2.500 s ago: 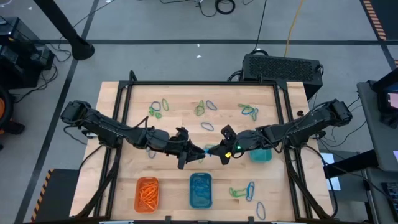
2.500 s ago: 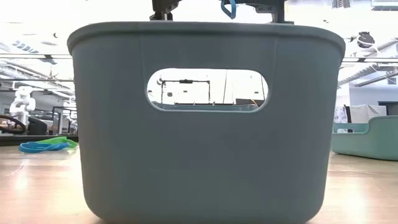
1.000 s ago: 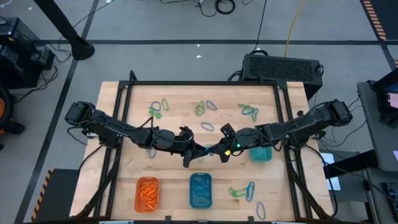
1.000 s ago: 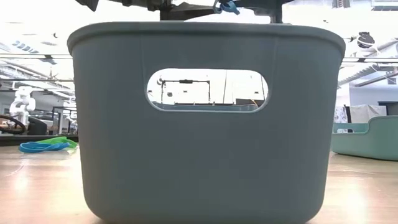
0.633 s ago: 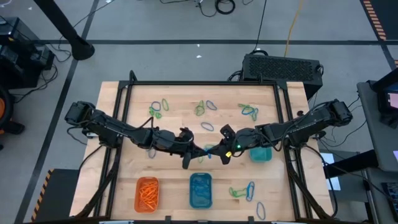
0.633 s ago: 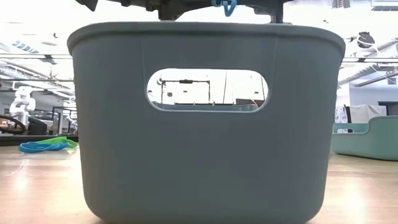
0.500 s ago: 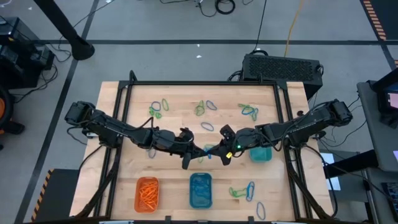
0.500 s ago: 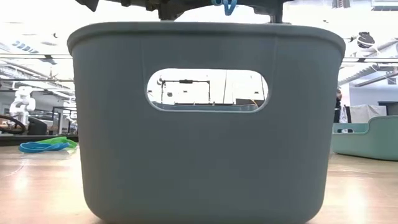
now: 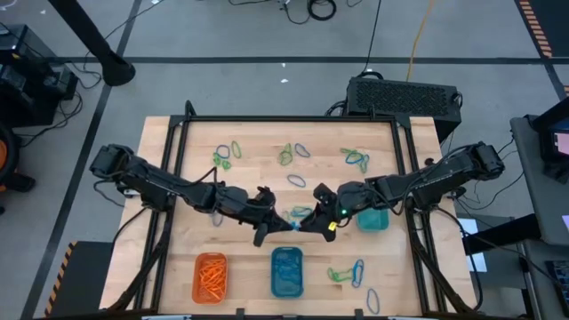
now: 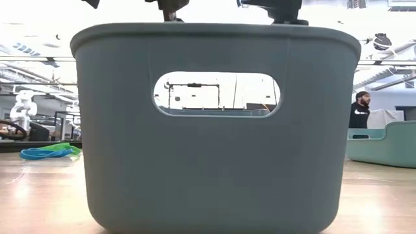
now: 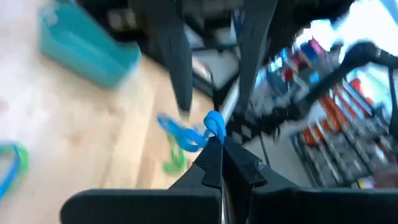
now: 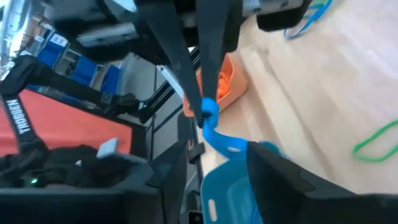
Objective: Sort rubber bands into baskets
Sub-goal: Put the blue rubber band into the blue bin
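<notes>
Now parted, right claw (image 9: 313,222), releasing blue band (image 11: 198,132); left claw (image 9: 280,224) pinched shut on it, stretched high above surface (image 9: 249,191), meeting short of blue basket (image 9: 286,272); band trailing rightward.

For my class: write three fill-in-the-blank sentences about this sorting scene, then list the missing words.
1. The left gripper pinches a ____ rubber band.
2. The right gripper's fingers are ____.
3. The orange basket holds ____ bands.

Missing words: blue; open; orange
</notes>
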### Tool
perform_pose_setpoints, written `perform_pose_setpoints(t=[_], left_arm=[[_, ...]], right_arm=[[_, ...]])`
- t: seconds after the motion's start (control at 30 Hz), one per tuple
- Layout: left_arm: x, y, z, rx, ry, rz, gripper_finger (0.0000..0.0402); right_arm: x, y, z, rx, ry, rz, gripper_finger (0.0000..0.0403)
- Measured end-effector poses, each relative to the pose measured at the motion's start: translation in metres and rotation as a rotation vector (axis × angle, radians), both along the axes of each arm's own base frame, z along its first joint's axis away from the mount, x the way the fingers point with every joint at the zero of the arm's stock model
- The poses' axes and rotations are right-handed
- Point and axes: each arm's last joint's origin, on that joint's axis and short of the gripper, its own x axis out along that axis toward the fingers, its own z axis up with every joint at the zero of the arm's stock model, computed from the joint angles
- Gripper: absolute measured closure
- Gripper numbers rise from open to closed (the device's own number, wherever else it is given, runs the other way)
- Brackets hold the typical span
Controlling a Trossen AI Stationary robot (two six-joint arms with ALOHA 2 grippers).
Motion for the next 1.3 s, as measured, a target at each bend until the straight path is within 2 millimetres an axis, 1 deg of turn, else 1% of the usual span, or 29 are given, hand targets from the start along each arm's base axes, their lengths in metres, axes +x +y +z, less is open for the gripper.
perform_pose_setpoints(t=[0.13,0.2,0.33,0.47,0.57,0.7,0.77,0.83,0.97,1.13,1.2,1.3], left_arm=[[-0.005,-0.011,-0.006,0.001,0.062,-0.097,0.0401],[-0.009,-0.016,-0.012,0.024,0.122,-0.122,0.0401],[-0.017,-0.028,-0.021,0.073,0.215,-0.171,0.0401],[-0.019,-0.043,-0.035,0.115,0.268,-0.22,0.0401],[-0.015,-0.055,-0.046,0.141,0.244,-0.249,0.0401],[-0.005,-0.072,-0.07,0.181,0.241,-0.294,0.0401],[0.002,-0.079,-0.076,0.207,0.237,-0.313,0.0401],[0.011,-0.085,-0.076,0.22,0.213,-0.332,0.0401],[0.025,-0.084,-0.07,0.254,0.208,-0.339,0.0401],[0.032,-0.073,-0.066,0.328,0.293,-0.283,0.0401],[0.033,-0.071,-0.065,0.335,0.31,-0.268,0.0401],[0.034,-0.07,-0.064,0.337,0.322,-0.261,0.0402]], right_arm=[[-0.002,0.007,-0.001,0.037,0.023,0.008,0.0232],[-0.004,0.013,-0.002,0.048,0.039,0.01,0.0229],[-0.01,0.026,-0.004,0.059,0.075,-0.041,0.0227],[-0.018,0.041,-0.009,0.114,0.143,-0.105,0.0227],[-0.028,0.058,-0.011,0.177,0.19,-0.15,0.0227],[-0.044,0.084,-0.012,0.255,0.214,-0.205,0.0232],[-0.052,0.096,-0.013,0.297,0.23,-0.229,0.0235],[-0.061,0.106,-0.013,0.338,0.248,-0.241,0.0239],[-0.08,0.124,-0.018,0.364,0.324,-0.211,0.0247],[-0.108,0.144,-0.027,0.327,0.501,-0.078,0.0255],[-0.12,0.148,-0.033,0.297,0.592,-0.044,0.0257],[-0.134,0.151,-0.04,0.268,0.706,-0.05,0.0258]])
